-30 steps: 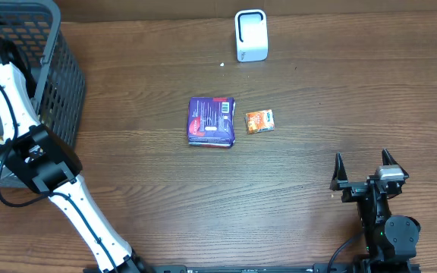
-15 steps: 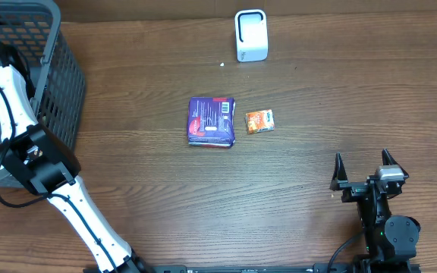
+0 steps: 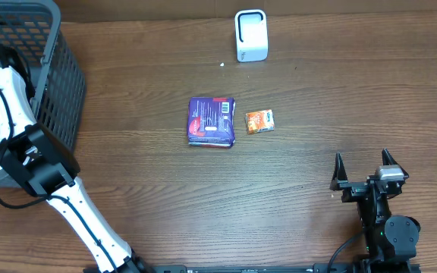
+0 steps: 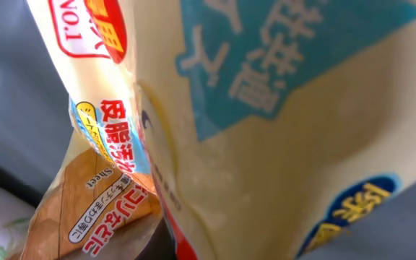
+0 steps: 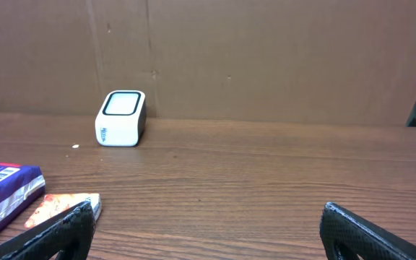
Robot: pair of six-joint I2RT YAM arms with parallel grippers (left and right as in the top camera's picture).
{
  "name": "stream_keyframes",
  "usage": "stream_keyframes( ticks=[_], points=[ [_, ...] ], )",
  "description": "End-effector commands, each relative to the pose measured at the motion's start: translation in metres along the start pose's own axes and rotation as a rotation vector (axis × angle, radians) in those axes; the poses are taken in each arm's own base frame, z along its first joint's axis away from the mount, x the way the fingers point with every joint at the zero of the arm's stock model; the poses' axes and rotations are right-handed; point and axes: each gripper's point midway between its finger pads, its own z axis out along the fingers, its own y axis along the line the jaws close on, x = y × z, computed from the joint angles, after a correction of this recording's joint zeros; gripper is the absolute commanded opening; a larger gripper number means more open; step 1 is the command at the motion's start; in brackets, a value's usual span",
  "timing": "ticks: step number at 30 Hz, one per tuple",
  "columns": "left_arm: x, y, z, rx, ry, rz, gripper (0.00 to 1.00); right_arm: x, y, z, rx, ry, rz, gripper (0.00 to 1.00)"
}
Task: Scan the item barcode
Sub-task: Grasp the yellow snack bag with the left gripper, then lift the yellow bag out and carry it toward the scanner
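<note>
A yellow packet [image 4: 266, 144] with blue and red print fills the left wrist view, creased and pressed right up to the camera. My left gripper is shut on it, and the packet hides its fingers. In the overhead view the left arm [image 3: 10, 106] reaches into the grey basket [image 3: 51, 83], and the gripper itself does not show there. The white scanner [image 3: 250, 35] stands at the table's far edge, seen too in the right wrist view [image 5: 120, 118]. My right gripper [image 3: 364, 163] rests open at the near right, nothing between its fingers [image 5: 208, 220].
A purple pack [image 3: 212, 120] with a barcode on top lies mid-table, beside a small orange packet [image 3: 259, 121]. Both show at the lower left of the right wrist view: the purple pack [image 5: 2, 191] and the orange packet [image 5: 63, 207]. A brown wall stands behind the scanner.
The left arm's elbow has shifted slightly left over the basket, and the left gripper has shut. The right arm and the items on the table have not moved.
</note>
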Motion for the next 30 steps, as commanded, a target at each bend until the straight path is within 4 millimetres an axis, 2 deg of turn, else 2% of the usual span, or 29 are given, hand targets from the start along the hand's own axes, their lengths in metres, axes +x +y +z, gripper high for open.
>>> stream_keyframes(
  ticks=[1,4,7,10,14,19,24,30],
  points=[
    [0.044,-0.035,0.057,0.095,0.221,0.065,0.04,0.002,-0.001,0.0,0.007,-0.005,0.006,1.0],
    [0.042,-0.037,0.046,0.125,0.212,0.056,0.04,0.002,-0.001,0.0,0.007,-0.005,0.006,1.0],
    [0.033,-0.041,0.022,0.183,0.174,0.043,0.04,0.002,-0.001,0.0,0.007,-0.005,0.006,1.0],
    [0.014,-0.047,-0.017,0.276,0.085,0.022,0.04,0.002,-0.001,0.0,0.007,-0.005,0.006,1.0],
    [-0.009,-0.059,-0.085,0.461,-0.073,0.006,0.05,0.002,-0.001,0.0,0.007,-0.005,0.006,1.0],
    [-0.024,-0.047,-0.148,0.506,-0.248,-0.001,0.04,0.002,-0.001,0.0,0.007,-0.005,0.006,1.0],
    [-0.027,-0.029,-0.205,0.525,-0.398,-0.012,0.04,0.002,-0.001,0.0,0.007,-0.005,0.006,1.0],
    [-0.016,-0.02,-0.284,0.631,-0.575,0.01,0.04,0.002,-0.001,0.0,0.007,-0.005,0.006,1.0]
  ],
)
